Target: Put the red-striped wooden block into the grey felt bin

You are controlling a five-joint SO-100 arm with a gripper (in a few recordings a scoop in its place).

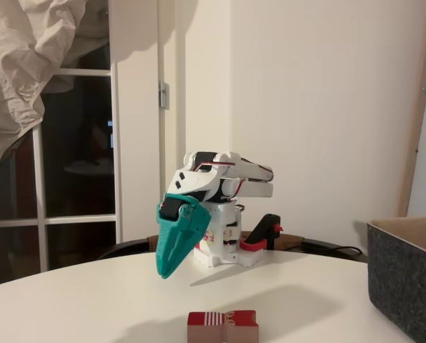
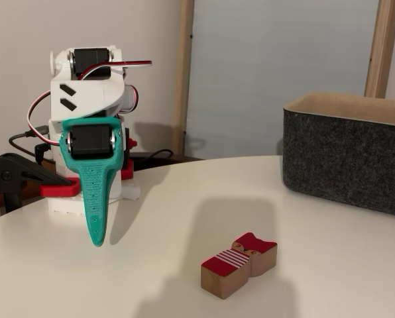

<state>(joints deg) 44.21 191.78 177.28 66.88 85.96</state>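
One red-striped wooden block (image 2: 238, 264) lies flat on the white table (image 2: 184, 199) in the lower middle of both fixed views, untouched and apart from everything else. One grey felt bin (image 2: 346, 159) stands at the right edge of both fixed views, well apart from the block. One teal gripper (image 2: 98, 235) hangs tip-down above the table, left of centre in both fixed views, clear of the block and holding nothing; its fingers lie together with no gap visible. A fixed view shows the block's (image 1: 222, 326) near wooden side and only a sliver of its striped top, plus a dark window (image 1: 77, 164) at the left. Another shows the full red top with white stripes and the bin's tan inner wall.
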